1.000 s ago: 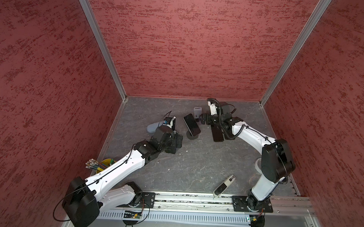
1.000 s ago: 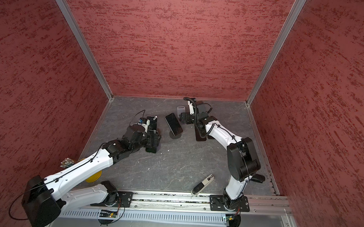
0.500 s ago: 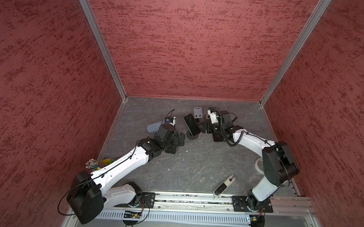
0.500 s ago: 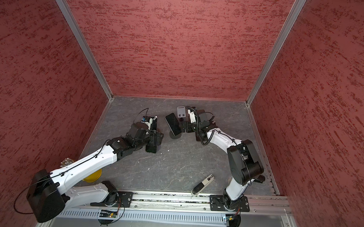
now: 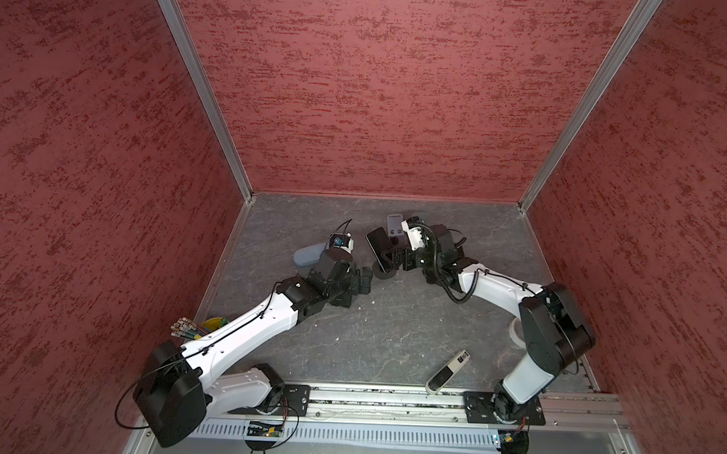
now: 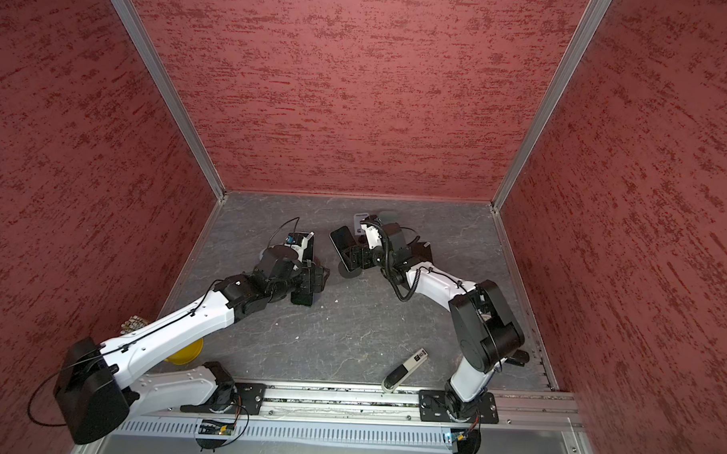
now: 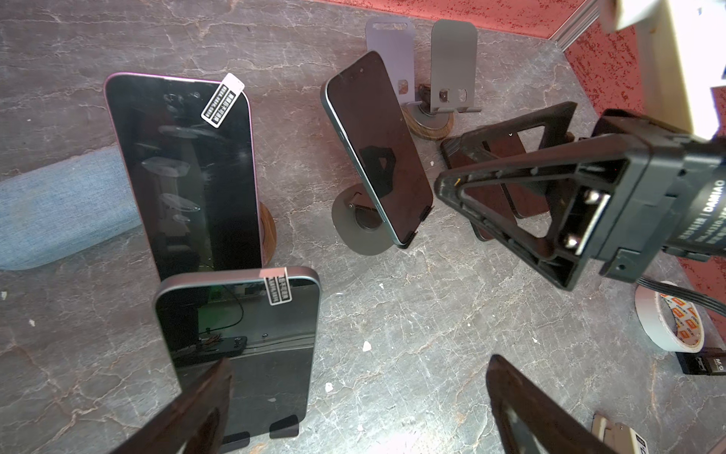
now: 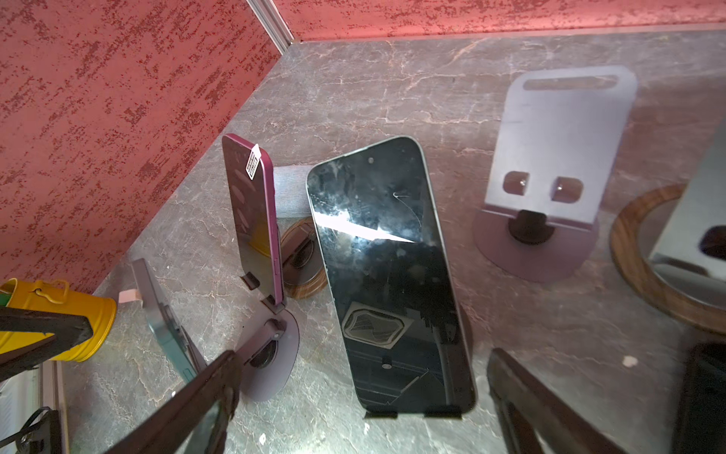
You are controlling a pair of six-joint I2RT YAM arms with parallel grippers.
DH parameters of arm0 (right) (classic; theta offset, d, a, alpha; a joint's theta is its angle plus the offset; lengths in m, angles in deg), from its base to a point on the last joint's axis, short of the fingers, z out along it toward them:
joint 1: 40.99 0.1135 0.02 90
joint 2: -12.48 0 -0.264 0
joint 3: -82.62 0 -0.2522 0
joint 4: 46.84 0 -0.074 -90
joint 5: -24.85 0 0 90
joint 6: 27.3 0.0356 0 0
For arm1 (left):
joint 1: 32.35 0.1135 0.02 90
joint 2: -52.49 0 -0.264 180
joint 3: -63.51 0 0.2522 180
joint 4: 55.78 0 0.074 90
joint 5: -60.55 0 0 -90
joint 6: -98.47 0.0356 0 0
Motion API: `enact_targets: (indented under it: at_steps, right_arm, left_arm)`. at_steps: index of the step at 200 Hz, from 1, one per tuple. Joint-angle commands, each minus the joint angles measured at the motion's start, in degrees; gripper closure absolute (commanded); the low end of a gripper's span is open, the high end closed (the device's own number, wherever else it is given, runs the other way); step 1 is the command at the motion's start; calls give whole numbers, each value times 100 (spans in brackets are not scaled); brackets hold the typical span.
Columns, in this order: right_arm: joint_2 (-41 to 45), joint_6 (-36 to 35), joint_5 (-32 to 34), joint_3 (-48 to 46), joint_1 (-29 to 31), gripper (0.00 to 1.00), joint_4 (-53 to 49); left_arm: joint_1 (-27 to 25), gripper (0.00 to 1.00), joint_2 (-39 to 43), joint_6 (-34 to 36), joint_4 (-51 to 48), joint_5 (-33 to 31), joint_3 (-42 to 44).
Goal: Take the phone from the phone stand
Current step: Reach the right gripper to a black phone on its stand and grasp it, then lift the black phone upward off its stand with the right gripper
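The phone (image 8: 389, 271) is a flat slab of black glass with rounded corners and a thin greenish metal rim. Its screen is smudged and carries a fine curved scratch. It leans back on its short edge in the stand (image 7: 361, 236) — a flat round grey disc with a hinged arm and two small black lips under the phone's lower edge. The pair sits mid-floor, toward the back wall.

The right gripper (image 8: 363, 355) gapes wide, its matte black triangular fingers (image 7: 518, 171) on either side of the phone's lower half. One tip is just beside the phone's edge, but contact cannot be told. The left gripper (image 7: 359, 363) is wide too and empty, hanging over a grey phone (image 7: 243, 353) in another stand. A purple phone (image 7: 184, 173) with a white sticker stands nearby on a wood-rimmed base.

The floor (image 5: 391, 329) is grey and marbled like stone, flecked with white crumbs. The walls (image 5: 379, 91) are coarse red plaster with aluminium corner posts.
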Motion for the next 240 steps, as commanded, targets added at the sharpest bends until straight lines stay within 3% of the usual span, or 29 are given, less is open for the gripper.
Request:
enact_targets:
  at_steps: [1, 240]
  right_arm:
    - [-212, -119, 153, 274, 5, 1, 141]
    - [-1090, -444, -26, 441, 221, 1, 417]
  left_arm:
    - [-26, 0, 8, 7, 184, 26, -120]
    - [-27, 0, 75, 201, 214, -10, -58]
